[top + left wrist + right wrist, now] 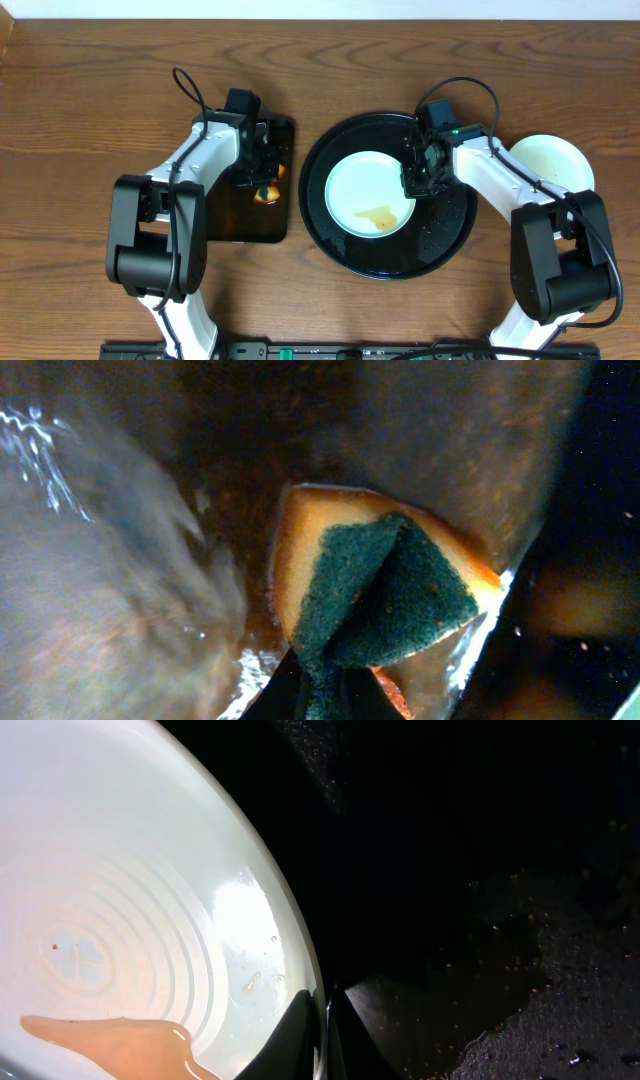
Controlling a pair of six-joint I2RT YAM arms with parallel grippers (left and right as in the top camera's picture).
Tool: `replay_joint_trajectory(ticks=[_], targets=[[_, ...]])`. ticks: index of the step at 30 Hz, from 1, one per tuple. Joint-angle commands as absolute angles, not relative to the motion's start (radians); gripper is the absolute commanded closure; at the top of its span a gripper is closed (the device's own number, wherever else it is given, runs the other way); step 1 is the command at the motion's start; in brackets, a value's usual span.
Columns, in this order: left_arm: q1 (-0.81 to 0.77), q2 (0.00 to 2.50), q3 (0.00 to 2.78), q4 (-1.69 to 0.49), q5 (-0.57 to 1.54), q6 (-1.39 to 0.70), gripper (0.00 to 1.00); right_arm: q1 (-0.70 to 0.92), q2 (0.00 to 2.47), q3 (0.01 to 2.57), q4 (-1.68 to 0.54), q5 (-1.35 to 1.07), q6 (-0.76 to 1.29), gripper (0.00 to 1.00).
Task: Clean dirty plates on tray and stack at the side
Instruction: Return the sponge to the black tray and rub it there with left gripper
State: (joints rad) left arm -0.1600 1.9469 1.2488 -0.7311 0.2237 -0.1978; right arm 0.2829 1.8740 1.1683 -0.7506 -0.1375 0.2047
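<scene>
A pale mint-blue plate (368,192) with a brown smear lies on the round black tray (452,240). My right gripper (418,183) is shut on this plate's right rim; the right wrist view shows the rim (300,955) pinched between the fingers (325,1035). A pale plate (555,163) lies on the wood at the far right, partly under the right arm. My left gripper (262,180) is shut on the green-and-yellow sponge (385,585) over the rectangular black tray (225,215). A third plate is not in view.
The rectangular tray's wet surface (120,560) shows around the sponge. The round tray's floor (520,920) is wet and speckled. Bare wood tabletop (90,90) lies to the left and behind both trays.
</scene>
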Motion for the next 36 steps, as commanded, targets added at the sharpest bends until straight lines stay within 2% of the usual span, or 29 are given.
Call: replay_joint_trajectory(ticks=[1, 3, 6, 14, 18, 22, 29, 31, 32, 33, 36], targets=[[-0.161, 1.886, 1.253, -0.755, 0.011, -0.274, 0.93, 0.288, 1.859, 1.163, -0.751, -0.127, 0.208, 0.95], [-0.161, 1.843, 1.253, -0.753, -0.032, -0.294, 0.89, 0.288, 1.859, 1.163, -0.749, -0.125, 0.208, 0.94], [-0.162, 1.800, 1.253, -0.748, -0.035, -0.294, 0.75, 0.289, 1.859, 1.163, -0.744, -0.120, 0.209, 0.92], [-0.162, 1.817, 1.217, -0.740, -0.008, -0.294, 0.71, 0.289, 1.859, 1.163, -0.737, -0.120, 0.209, 0.91], [-0.162, 1.828, 1.189, -0.724, -0.008, -0.294, 0.57, 0.289, 1.859, 1.163, -0.737, -0.120, 0.209, 0.91], [-0.162, 1.843, 1.182, -0.708, -0.009, -0.294, 0.56, 0.289, 1.859, 1.163, -0.737, -0.120, 0.209, 0.91], [-0.162, 1.896, 1.182, -0.672, -0.008, -0.294, 0.56, 0.289, 1.859, 1.163, -0.743, -0.120, 0.209, 0.92], [-0.163, 1.913, 1.182, -0.664, -0.008, -0.294, 0.77, 0.289, 1.859, 1.163, -0.744, -0.120, 0.209, 0.92], [-0.164, 1.922, 1.182, -0.660, -0.008, -0.294, 0.81, 0.289, 1.859, 1.163, -0.744, -0.120, 0.209, 0.92], [-0.165, 1.926, 1.182, -0.657, -0.007, -0.290, 0.92, 0.289, 1.859, 1.163, -0.744, -0.120, 0.209, 0.92], [-0.178, 1.930, 1.182, -0.640, 0.042, -0.196, 0.93, 0.289, 1.859, 1.163, -0.746, -0.120, 0.209, 0.92]])
